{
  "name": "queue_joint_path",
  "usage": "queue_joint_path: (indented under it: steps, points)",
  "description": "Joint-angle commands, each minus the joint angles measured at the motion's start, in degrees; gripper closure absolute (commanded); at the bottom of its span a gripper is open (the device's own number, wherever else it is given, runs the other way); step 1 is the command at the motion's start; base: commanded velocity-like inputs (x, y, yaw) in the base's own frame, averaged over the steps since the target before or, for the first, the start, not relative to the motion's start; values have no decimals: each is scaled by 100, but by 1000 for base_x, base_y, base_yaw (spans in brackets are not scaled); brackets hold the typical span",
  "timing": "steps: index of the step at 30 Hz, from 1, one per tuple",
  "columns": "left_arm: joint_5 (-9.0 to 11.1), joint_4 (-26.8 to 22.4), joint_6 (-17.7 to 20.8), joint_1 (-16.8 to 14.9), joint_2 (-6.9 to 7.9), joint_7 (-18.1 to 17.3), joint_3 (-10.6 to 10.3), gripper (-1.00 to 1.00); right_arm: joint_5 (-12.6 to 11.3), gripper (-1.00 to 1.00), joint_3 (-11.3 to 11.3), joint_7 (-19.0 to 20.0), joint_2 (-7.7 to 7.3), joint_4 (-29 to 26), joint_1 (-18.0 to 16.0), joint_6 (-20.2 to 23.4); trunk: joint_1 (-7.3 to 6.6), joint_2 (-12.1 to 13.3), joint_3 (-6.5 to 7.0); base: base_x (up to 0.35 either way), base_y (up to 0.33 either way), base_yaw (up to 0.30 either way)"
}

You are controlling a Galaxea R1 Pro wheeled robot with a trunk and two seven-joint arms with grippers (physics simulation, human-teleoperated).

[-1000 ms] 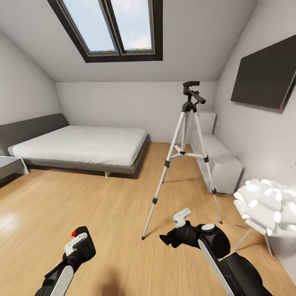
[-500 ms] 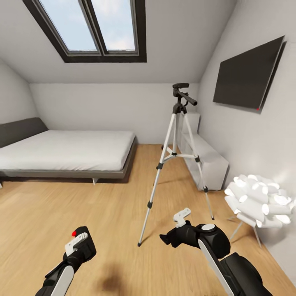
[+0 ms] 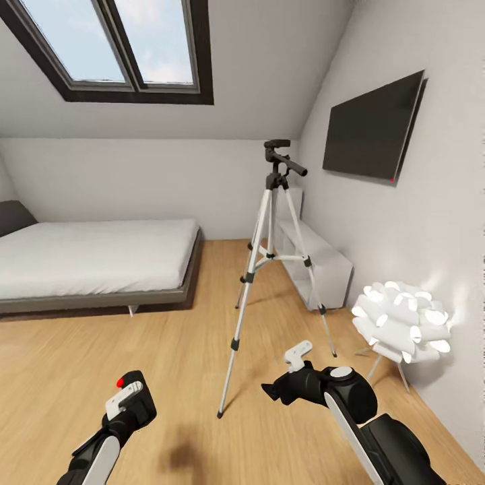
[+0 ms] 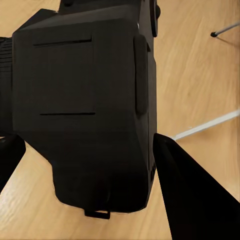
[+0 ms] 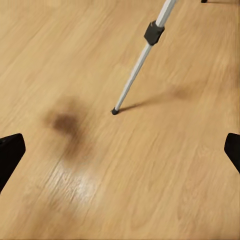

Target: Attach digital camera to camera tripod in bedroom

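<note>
Floor: light wood planks [image 3: 168, 350], spread under a tall silver-legged tripod [image 3: 269, 269].
Room: white walls, dark-framed skylight [image 3: 128, 50], low white bed [image 3: 87, 256].
Left gripper [image 4: 85, 165]: clamped on a matte-black boxy camera [image 4: 85, 105].
Right gripper [image 5: 120, 150]: spread wide, nothing held.

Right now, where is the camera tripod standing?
In the head view the camera tripod stands on the wood floor ahead, slightly right of centre, between the bed and the white cabinet under the TV.

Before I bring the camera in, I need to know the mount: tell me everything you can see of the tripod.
The camera tripod stands upright on the light wood floor, beside the low white cabinet under the wall TV. It has three slim silver telescopic legs with black joints and feet, braced midway by silver struts. Its black head carries a long black pan handle angled towards the TV wall, and nothing is mounted on it. The nearest foot rests on the floor ahead of the right gripper.
</note>
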Motion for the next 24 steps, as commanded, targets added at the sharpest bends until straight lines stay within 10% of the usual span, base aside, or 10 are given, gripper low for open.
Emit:
queue_joint_path:
  steps: [1,24]
  points:
    - [48,-9,22,0,2,23,0,100,-41,-100,7,-26,-2,-4,-7,28,1,-3,-2,159,277,-253]
    - [66,-23,82,-6,27,20,22,100,-37,-100,7,-26,-2,-4,-7,24,-197,358,258,199,270,-245]
